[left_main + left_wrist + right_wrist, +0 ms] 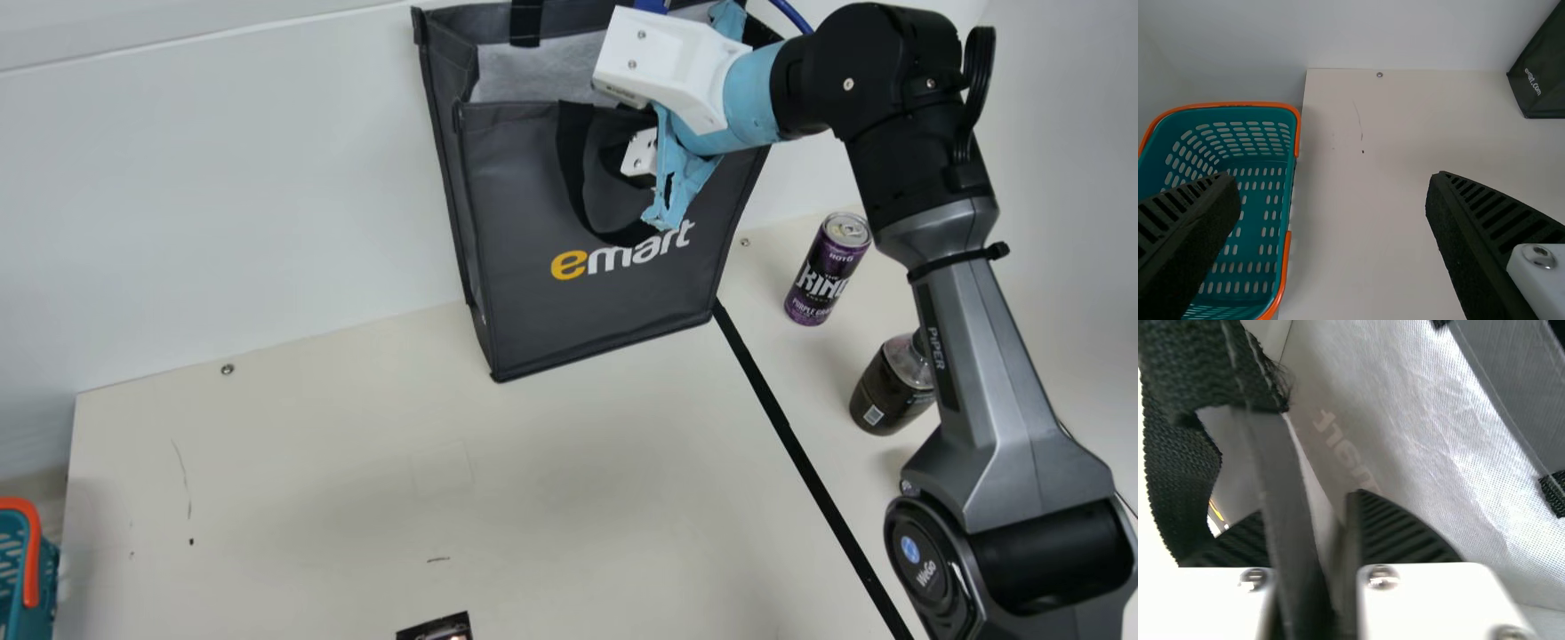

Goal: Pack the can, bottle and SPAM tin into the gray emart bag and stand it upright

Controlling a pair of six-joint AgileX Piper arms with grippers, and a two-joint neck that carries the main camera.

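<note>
"So, how does the gray emart bag look?"

"Boxy and tall, with its mouth open and pale lining inside. It's at the far side of the tabletop, near the wall, with a black handle looping down the front. I can't tell whether its whole base rests on the table."

"And what is taking hold of it?"

"The right gripper, up at the mouth. In the right wrist view its ribbed fingers are closing on the bag's edge, one on each side of the cloth."

"What about the left gripper?"

"Released, its fingers wide apart."

"Where are the can and the bottle?"

"Both to the right of the bag, outside it. The can is purple with a silver top, upright on the far right. The bottle is nearer, with a dark label and clear shoulder, partly behind the right arm."

"Any edges to mind?"

"A teal basket with an orange rim sits beside the tabletop's left edge. Between it and the bag there's a broad stretch of tabletop. A black strip runs from near the bag's lower right corner toward the near side."

"And at the near side?"

"A small dark thing, too cut off to name."
</note>
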